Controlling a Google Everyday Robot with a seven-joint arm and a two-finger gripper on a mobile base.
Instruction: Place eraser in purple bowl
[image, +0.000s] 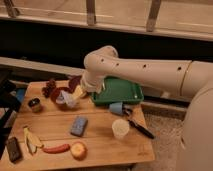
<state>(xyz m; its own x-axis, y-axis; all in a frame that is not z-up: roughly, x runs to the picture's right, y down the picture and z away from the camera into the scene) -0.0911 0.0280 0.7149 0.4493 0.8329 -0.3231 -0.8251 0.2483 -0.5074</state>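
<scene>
The eraser (13, 148), a small flat black block, lies at the table's front left corner beside the banana peel (30, 140). At the back of the table sits the purple bowl (73, 81), partly covered by my arm. My gripper (78, 92), with pale yellow fingers, hangs open and empty over the near rim of the purple bowl, next to the red bowl (56, 93) that holds a grey-white cloth (66, 100). The eraser is far from the gripper, toward the front left.
A green tray (119, 91) stands at the back right, with a blue cup (116, 108), a white cup (120, 128) and a black tool (138, 125) in front of it. A blue-grey sponge (78, 126), sausage (56, 148), round fruit (78, 150), small can (34, 105) and dark grapes (49, 88) are spread over the wooden table (100, 145).
</scene>
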